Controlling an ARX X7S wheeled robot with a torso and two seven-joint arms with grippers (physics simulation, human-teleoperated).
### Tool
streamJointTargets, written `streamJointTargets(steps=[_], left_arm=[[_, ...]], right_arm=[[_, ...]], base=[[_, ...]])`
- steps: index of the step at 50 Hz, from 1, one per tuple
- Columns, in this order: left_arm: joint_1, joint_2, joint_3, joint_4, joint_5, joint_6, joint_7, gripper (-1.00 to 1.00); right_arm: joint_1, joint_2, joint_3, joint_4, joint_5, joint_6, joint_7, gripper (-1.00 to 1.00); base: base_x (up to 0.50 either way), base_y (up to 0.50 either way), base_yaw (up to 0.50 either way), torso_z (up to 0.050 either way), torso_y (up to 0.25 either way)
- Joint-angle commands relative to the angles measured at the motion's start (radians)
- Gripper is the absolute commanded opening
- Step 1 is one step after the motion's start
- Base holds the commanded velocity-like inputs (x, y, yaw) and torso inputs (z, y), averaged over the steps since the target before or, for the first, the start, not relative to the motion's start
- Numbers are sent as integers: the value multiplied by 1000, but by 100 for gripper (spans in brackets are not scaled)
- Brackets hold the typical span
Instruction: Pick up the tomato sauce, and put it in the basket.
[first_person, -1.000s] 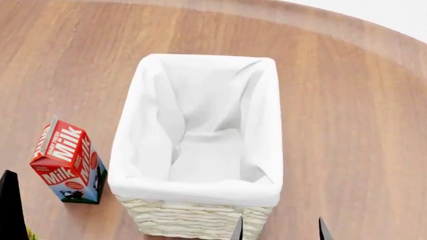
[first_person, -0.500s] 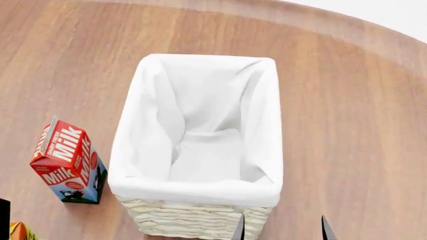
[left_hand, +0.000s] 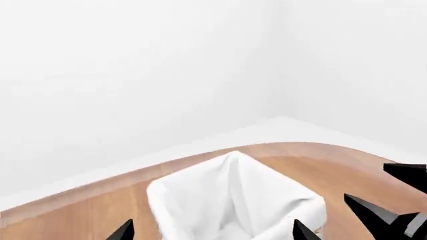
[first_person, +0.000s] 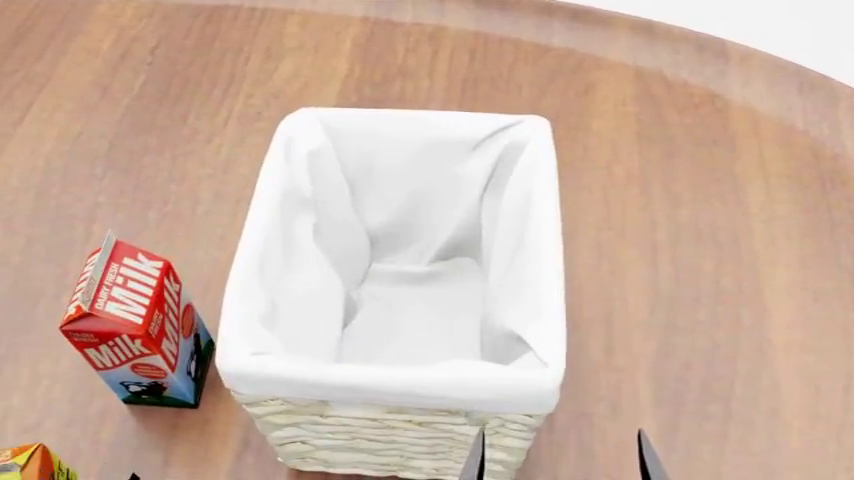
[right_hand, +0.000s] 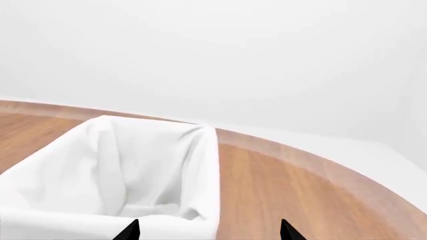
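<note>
The right gripper (first_person: 558, 458) stands spread wide and empty at the near edge, just before the basket (first_person: 400, 435); the left gripper (left_hand: 210, 232) is likewise parted, holding nothing. The basket's lining lies bare. The tomato sauce shows nowhere, so picking and placing both remain.

Very little of the robot's body is shown. The right gripper (first_person: 558, 458) is seen in the head view as two thin, pointed fingertips, dark grey to black, with a paler sheen along one edge. In the right wrist view its fingertips (right_hand: 129, 231) are rendered as flat black triangular points without markings. The left gripper (left_hand: 212, 231) is likewise shown as two matte black tips; beside them, angular black and grey parts are seen. No cables, screws or labels can be made out
</note>
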Motion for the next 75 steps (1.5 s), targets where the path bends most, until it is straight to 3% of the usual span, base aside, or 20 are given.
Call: streamJointTargets(steps=[1,14,35,41,63,75], left_arm=[[-45,-79,47,-6,-195,-93,-54,100],[-106,-124,83,16,-504,-144,-102,100],[-213,-87,222,13,-703,-319,-105,100],[-263,-56,273,-21,-805,-405,-233,100],[-287,-75,283,-37,-792,-459,-268,100],[-173,-56,339,-78,-655,-463,-247,100]], right_arm=[[4,3,-7,7,3,-4,3,100],[2,7,-4,10,8,-13,10,100],[13,13,-12,-7,14,2,17,100],[13,16,-12,-13,14,8,21,100],[13,22,-20,1,17,-3,30,100],[14,25,-24,13,20,-13,33,100]], base=[[0,0,0,0,0],[0,0,0,0,0],[0,0,0,0,0],[0,0,0,0,0],[0,0,0,0,0],[0,0,0,0,0]])
